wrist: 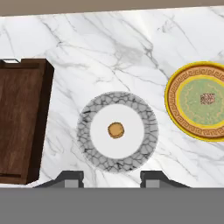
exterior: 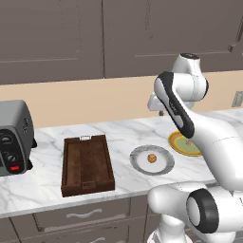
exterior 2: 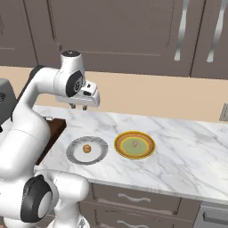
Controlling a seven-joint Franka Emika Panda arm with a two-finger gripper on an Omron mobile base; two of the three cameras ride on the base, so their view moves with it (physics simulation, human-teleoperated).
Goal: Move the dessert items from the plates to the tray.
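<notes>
A tan-brown dessert lump point(wrist: 116, 130) sits in the pale centre of the grey plate point(wrist: 85, 131), straight ahead of my gripper point(wrist: 111, 179). No dessert lump lies on the yellow plate point(wrist: 173, 98) to its right. The dark wooden tray point(wrist: 22, 118) is to the left and holds nothing. My gripper point(exterior 2: 79, 107) hangs open well above the counter, over the grey plate point(exterior 2: 75, 151) and its lump point(exterior 2: 87, 148). From the left base, the tray point(exterior: 88, 163), grey plate point(exterior: 137, 161) and yellow plate point(exterior: 178, 142) stand in a row, the arm covering part of the yellow one.
A grey toaster point(exterior: 14, 137) with black dials stands at the counter's left end, beside the tray. The beige backsplash and dark wall cabinets rise behind. A wall outlet point(exterior 2: 225, 112) is at the far right. The counter's front edge runs just before the plates.
</notes>
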